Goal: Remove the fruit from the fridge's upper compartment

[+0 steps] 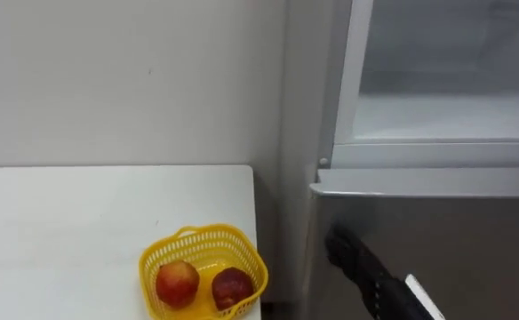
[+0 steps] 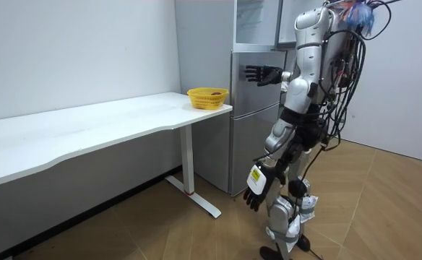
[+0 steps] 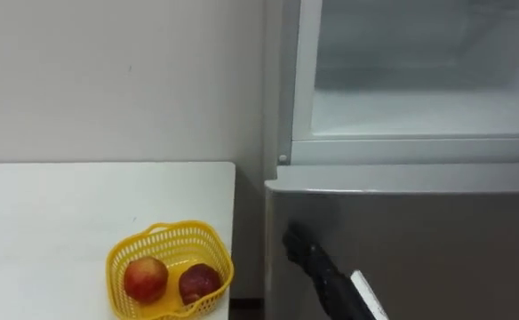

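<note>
The fridge's upper compartment stands open, and a white shelf shows inside with nothing visible on it. Below it is the shut grey lower door. My right hand reaches in from the lower right, its dark fingers straight, just in front of that lower door and holding nothing. In the room view I stand facing the fridge with this hand raised at chest height. My left hand hangs open by my thigh.
A yellow basket holding two red apples sits near the right edge of the long white table, left of the fridge. A white wall runs behind the table. Wooden floor lies around me.
</note>
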You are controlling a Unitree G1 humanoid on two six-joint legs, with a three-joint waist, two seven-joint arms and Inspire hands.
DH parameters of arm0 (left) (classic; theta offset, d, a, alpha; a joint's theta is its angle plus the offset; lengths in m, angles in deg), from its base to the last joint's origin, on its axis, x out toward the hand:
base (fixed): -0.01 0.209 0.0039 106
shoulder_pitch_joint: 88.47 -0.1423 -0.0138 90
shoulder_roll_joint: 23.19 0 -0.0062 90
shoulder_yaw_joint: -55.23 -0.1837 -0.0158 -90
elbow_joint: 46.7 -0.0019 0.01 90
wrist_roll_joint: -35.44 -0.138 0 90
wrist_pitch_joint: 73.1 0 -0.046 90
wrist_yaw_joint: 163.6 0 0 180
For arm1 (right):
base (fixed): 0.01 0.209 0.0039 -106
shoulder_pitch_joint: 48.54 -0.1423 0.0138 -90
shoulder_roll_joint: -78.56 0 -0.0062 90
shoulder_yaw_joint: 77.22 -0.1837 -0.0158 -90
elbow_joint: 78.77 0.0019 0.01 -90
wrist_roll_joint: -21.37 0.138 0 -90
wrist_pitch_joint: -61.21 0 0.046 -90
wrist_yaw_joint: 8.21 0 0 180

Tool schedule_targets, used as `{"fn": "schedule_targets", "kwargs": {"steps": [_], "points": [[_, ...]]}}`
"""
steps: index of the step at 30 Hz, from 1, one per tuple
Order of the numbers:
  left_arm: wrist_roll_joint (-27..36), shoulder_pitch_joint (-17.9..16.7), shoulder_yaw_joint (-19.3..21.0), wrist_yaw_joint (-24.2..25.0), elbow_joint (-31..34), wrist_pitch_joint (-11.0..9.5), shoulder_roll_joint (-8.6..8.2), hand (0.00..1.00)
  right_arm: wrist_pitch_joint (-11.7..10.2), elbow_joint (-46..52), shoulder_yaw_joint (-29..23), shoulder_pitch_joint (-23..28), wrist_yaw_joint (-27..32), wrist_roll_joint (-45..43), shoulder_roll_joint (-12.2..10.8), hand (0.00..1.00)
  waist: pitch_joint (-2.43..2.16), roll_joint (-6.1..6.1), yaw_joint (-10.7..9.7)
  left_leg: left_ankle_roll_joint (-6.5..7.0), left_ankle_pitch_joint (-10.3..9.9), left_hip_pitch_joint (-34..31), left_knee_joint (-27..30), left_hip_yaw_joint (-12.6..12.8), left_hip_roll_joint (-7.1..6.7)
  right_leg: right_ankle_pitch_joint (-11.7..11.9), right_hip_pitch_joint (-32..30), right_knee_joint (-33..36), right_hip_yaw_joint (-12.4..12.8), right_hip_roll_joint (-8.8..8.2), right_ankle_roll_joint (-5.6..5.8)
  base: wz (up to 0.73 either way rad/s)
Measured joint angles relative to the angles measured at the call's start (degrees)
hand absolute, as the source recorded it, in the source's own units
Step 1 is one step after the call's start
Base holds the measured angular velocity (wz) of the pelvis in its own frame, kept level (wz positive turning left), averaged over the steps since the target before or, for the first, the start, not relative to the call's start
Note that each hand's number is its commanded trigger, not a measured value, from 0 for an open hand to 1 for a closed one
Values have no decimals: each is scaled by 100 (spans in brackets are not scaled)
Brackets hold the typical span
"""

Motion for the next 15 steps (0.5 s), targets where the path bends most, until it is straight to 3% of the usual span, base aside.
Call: {"fn": "schedule_targets", "kwargs": {"steps": [3, 5, 13, 15], "points": [[1, -15, -15, -87, -22, 0, 2, 0, 9, -205, -228, 254, 206, 70, -137, 0, -14, 42, -145, 1, 0, 26, -16, 43, 3, 2, 2, 9, 45, 5, 3, -10], [79, -7, -19, -141, -13, -8, 2, 0, 7, -385, -280, 321, 409, 175, -158, 0, 10, 46, -217, 0, 0, 49, -39, 105, 15, 2, -13, 21, 108, 21, 3, -15], [103, -115, -106, -388, 40, -33, -107, 0, 11, -1542, -458, 683, 987, 1514, -210, 0, -18, 33, -332, -1, -6, 14, -80, 234, 29, 1, -131, 120, 229, 37, 3, -8], [111, -172, -106, -436, 43, -33, -152, 0, 11, -1829, -513, 711, 1183, 1942, -334, 0, -16, 27, -421, -1, -7, 16, -79, 208, 26, -14, -132, 101, 227, 35, 11, 2]]}}
